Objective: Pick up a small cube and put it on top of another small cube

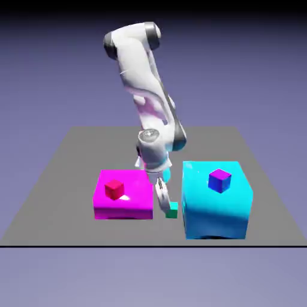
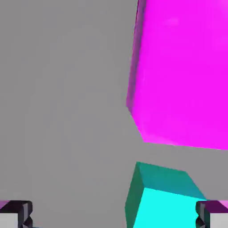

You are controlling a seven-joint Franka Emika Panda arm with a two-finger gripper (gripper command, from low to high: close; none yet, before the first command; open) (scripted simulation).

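**Open gripper low between two blocks, teal cube close by**

The gripper (image 1: 161, 196) hangs low over the table (image 1: 60, 180), pointing down into the gap between the two big blocks. Its jaws stand wide apart — in the hand view the two grey fingertips (image 2: 15, 213) sit at the far bottom corners with nothing clamped between them. It holds nothing.

The small teal-green cube (image 1: 172, 210) lies on the table just beside the fingers, toward the exterior view's right and a little nearer the camera. Whether a finger touches it cannot be told. In the hand view the cube (image 2: 162, 198) shows large at the bottom edge, off to the right of the middle rather than centred between the tips.

On the exterior view's left of the gripper sits a flat magenta block (image 1: 123, 195) with a small red cube (image 1: 114, 190) on top. On the right stands a taller cyan block (image 1: 216, 204) — a small purple-blue cube (image 1: 219, 180) rests on it. The teal cube is close against the cyan block's lower left corner.

The white arm (image 1: 147, 84) leans down from the far side of the table.
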